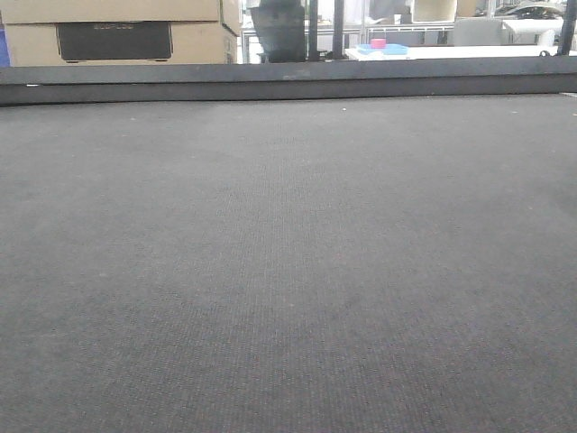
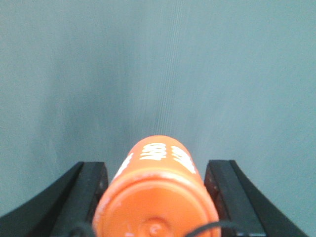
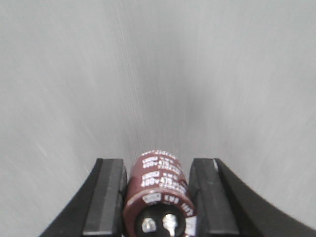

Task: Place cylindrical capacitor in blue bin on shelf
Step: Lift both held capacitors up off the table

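Carry brown capacitor (image 3: 158, 192) level in clenched right gripper (image 3: 157, 165); mind orange cylinder (image 2: 158, 197) clamped in left gripper (image 2: 157, 168); seek bin, unseen here.

Grey tabletop (image 1: 288, 271), cardboard box (image 1: 117, 32) (behind)

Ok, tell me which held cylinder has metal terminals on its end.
The dark brown capacitor in the right gripper; the orange cylinder in the left gripper has a plain orange end.

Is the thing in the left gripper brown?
No, the left gripper holds an orange cylinder with white print.
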Controlling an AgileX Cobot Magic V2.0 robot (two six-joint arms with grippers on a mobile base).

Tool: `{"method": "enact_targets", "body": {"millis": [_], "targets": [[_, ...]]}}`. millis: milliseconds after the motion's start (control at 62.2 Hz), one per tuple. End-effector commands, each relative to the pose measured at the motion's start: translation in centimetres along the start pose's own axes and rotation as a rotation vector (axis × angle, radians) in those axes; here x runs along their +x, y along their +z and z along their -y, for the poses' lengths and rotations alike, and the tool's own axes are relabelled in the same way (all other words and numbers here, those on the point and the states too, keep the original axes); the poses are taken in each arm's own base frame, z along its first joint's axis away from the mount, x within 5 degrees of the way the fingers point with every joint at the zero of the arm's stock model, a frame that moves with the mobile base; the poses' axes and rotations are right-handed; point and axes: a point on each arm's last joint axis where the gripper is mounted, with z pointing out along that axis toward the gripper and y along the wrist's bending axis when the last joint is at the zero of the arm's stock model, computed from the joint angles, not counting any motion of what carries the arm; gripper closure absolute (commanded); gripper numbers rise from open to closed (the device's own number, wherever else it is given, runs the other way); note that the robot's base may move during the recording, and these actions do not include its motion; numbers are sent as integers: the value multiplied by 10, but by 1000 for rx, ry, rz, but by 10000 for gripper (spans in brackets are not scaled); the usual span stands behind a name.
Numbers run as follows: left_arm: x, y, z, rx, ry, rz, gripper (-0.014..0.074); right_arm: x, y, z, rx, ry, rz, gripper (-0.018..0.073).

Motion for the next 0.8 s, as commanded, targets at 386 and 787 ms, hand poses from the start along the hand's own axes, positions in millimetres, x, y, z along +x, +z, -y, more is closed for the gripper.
{"method": "enact_targets", "body": {"millis": [386,787], "targets": [[50,-102,-3,48,-22,605,707,43,-71,4,-13,-76,590,721],[85,-189,-6,62,-27,946,707,75,-172,5,-31,-77,943,721]]}}
